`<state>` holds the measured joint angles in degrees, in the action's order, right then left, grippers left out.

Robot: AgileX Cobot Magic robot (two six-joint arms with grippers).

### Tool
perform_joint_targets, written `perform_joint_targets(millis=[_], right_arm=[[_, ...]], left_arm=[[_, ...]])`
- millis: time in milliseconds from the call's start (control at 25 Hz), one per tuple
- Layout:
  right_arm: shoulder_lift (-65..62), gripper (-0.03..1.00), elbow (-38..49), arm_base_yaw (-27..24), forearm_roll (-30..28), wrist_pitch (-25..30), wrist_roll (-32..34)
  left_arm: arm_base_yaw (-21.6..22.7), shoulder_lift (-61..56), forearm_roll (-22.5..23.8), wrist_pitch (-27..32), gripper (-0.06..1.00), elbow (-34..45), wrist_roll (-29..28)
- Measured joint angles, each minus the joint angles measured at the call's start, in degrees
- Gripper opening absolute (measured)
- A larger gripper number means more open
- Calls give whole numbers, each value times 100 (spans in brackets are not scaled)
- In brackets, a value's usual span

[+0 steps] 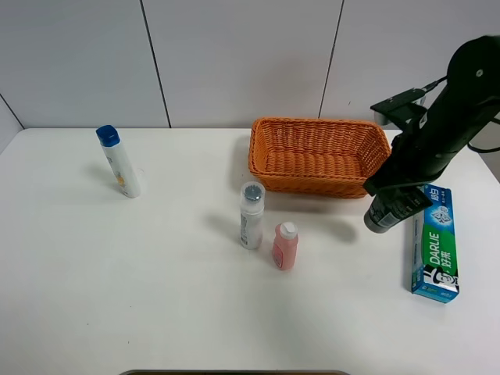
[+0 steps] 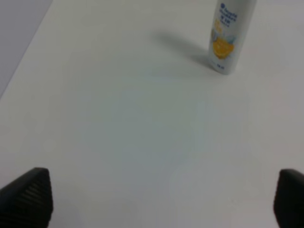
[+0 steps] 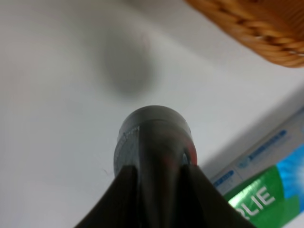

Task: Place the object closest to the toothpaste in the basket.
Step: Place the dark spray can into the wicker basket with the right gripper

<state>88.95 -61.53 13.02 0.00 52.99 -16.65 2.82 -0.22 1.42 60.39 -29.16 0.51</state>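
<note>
A green Darlie toothpaste box lies flat at the right of the table and also shows in the right wrist view. My right gripper is shut on a dark grey cylindrical container and holds it off the table, just left of the box and in front of the basket's right end. In the right wrist view my gripper clamps the container, whose shadow falls on the table below. The orange woven basket stands at the back centre, and its rim shows in the right wrist view. My left gripper is open and empty.
A white bottle with a blue cap stands at the back left and shows in the left wrist view. A white bottle with a grey cap and a small pink bottle stand mid-table, in front of the basket.
</note>
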Motion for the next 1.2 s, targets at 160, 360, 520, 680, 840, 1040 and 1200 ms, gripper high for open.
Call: perform_joint_targets(millis=[160,360,520,680,840,1040,1200], right_arm=[[-95,25,-621,0,0,292,136],[79,24,-1349,0,0,113,221],[515,24,-1595,0,0,-326,286],[1067,24,-1659,0,0,-1017,342],[1538,24,-1659,0,0,-1832,450],[2005,24,-1659,0,0,-2713,703],[2311,24,-1659,0,0,-3017,765]], left_arm=[[0,0,0,0,94,0,0],[0,0,0,0,94,0,0],[0,0,0,0,94,0,0],[0,0,0,0,94,0,0],[0,0,0,0,94,0,0],[0,0,0,0,94,0,0],[0,0,0,0,94,0,0]])
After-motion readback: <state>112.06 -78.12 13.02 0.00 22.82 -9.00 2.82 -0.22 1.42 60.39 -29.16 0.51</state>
